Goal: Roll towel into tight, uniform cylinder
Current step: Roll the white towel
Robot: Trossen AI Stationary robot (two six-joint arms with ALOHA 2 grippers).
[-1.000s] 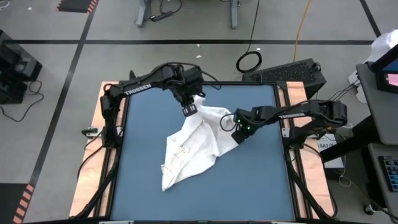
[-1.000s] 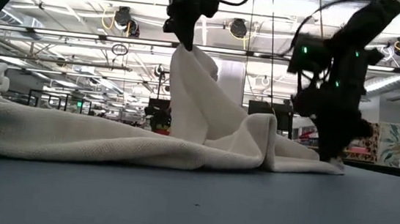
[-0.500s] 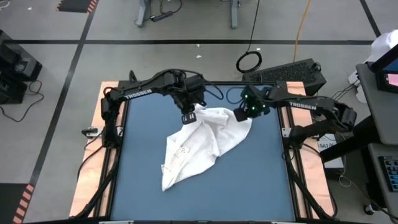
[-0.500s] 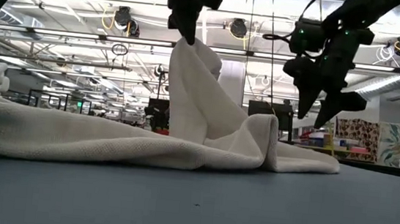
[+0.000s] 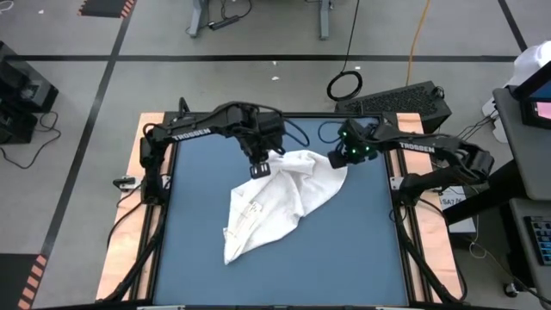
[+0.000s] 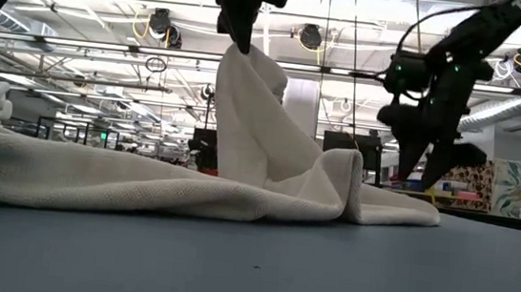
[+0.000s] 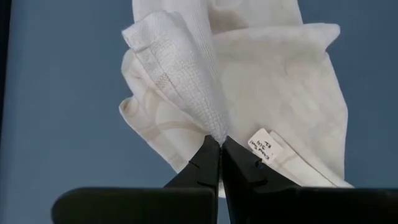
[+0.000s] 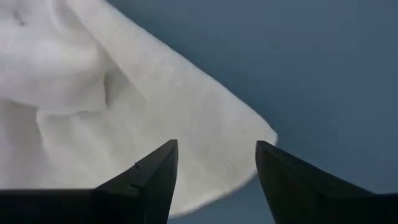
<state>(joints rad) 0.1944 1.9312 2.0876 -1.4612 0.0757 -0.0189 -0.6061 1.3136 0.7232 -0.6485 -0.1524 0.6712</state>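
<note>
The blue worktop (image 5: 198, 224) carries the towel (image 5: 275, 198), crumpled and sprawling diagonally from its far centre toward the near left, nowhere near flat. The left hand (image 5: 261, 165) grips a far fold of the towel, pinching it and holding it up in a peak. The right hand (image 5: 337, 158) hovers with fingers spread above the far-right corner, holding nothing. Risk: the thin pinch may slip, or lifting bunches the cloth further, spoiling an even roll.

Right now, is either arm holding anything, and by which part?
The left tool is shut on the towel, pinching a raised fold near one corner. The right tool is open above the towel's far corner, holding nothing.
</note>
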